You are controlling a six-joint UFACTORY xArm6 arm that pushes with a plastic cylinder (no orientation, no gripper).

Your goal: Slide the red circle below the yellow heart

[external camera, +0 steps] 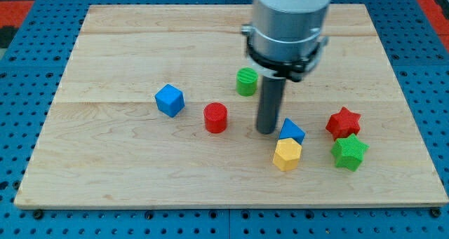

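Board: we find a pale wooden table top (140,176) on a blue pegboard (28,71); items below run from the view's bottom upward.
Yellow block: a yellow hexagon-like piece (287,154) sits lowest; no heart outline can be confirmed, though it is the only yellow piece and we treat it as the target.
Green star (349,152): well to the view's right of the yellow block, just below the red star (343,122).
Blue wedge block (292,132): touching or nearly touching the yellow block's upper edge.
My tip (266,131): on the board just left of the blue wedge, right of the red circle (216,118) and apart from it.
Fingers: none fitted; the rod has hold of nothing, so openness does not apply.
Red circle: left of the tip and up-left of the yellow block, not yet below it.
Blue cube (170,100): further left, clear of the route.
Green cylinder (247,81): farthest up, just left of the rod.
Recommended practice: we judge the tip should circle to the circle's upper-left side, then push down and right in short strokes through its centre, passing under the yellow block without nudging it.
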